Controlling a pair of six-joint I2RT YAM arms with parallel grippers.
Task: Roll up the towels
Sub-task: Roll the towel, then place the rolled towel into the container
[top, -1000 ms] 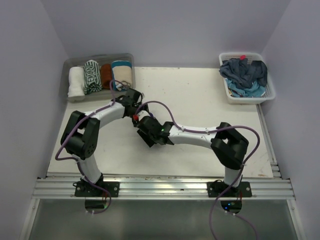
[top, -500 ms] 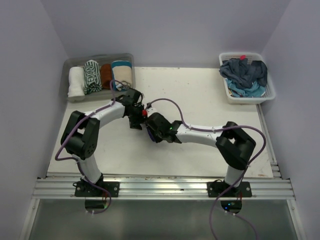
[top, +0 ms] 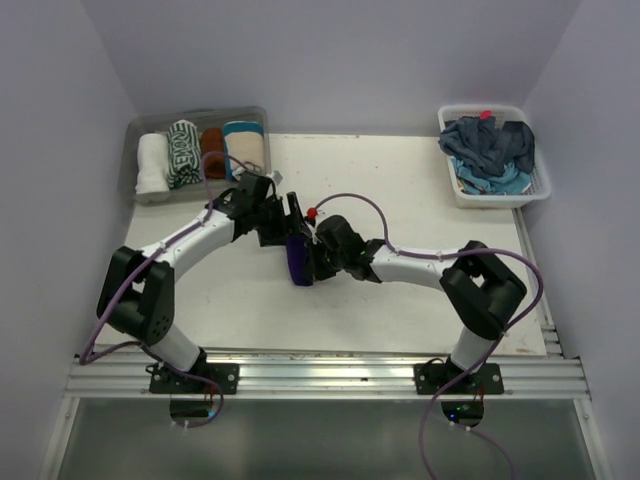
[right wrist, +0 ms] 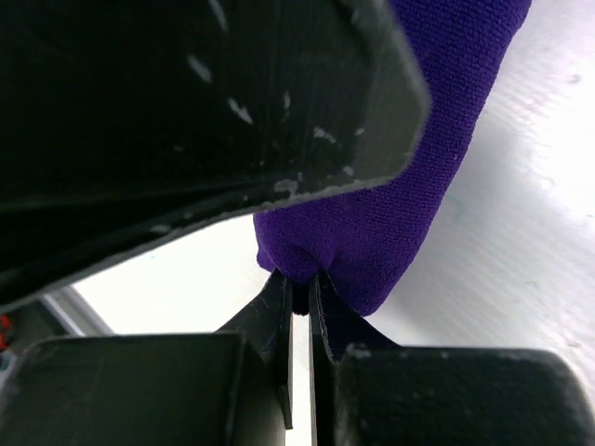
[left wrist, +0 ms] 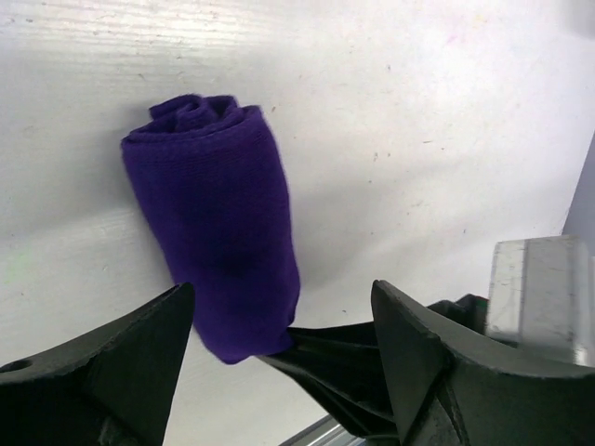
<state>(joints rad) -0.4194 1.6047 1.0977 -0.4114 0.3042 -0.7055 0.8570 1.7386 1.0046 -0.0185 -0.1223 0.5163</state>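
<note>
A deep purple towel (top: 297, 264) lies rolled up on the white table (top: 420, 200), near the middle. In the left wrist view the roll (left wrist: 209, 214) lies on the table with its spiral end away from the camera. My left gripper (left wrist: 284, 290) hovers over the near end, open, with a finger on either side and nothing gripped. My right gripper (right wrist: 299, 279) is shut on a small pinch of cloth at that near end of the roll (right wrist: 418, 186). Its fingers (left wrist: 344, 358) show under the left gripper. From above, both grippers meet at the roll, left gripper (top: 290, 215) and right gripper (top: 312, 262).
A clear plastic tub (top: 195, 115) at the back left holds several rolled towels: white (top: 152, 163), green-patterned (top: 184, 152), rust-brown (top: 212, 150), cream-and-teal (top: 245, 148). A white lattice basket (top: 545, 185) at the back right holds a heap of loose navy and light blue towels (top: 488, 145).
My right gripper has shut on the end of the purple roll. My left arm has risen over the roll and its jaws have opened.
</note>
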